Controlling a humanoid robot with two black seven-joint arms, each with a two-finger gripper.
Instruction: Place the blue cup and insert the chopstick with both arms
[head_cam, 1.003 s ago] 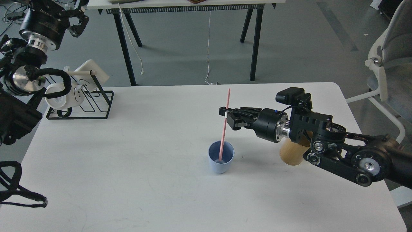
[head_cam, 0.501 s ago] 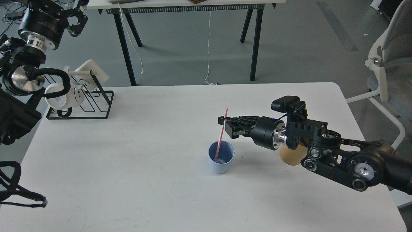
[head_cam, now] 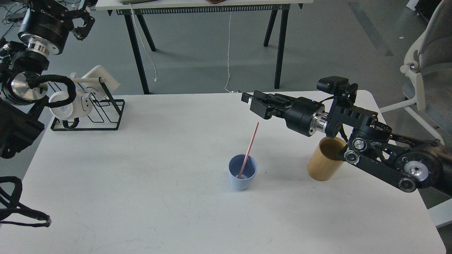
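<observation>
The thin pink chopstick [head_cam: 248, 150] stands in the blue cup [head_cam: 242, 176], below the empty, parted right gripper [head_cam: 255, 102], leaning toward it.

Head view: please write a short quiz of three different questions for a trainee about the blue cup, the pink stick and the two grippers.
1. True or false: the chopstick stands in the blue cup and leans to the right.
2. Which thing is nearest to the right arm's elbow joints? A) the wooden cylinder B) the wire rack C) the blue cup
3. Fill in: the right gripper holds ____.

Key:
1. True. Its lower end is inside the cup and no gripper touches it.
2. A. The cylinder stands just beside the arm.
3. Nothing. It hangs above the table, apart from the stick. The left gripper is raised far left, too dark to read.
</observation>
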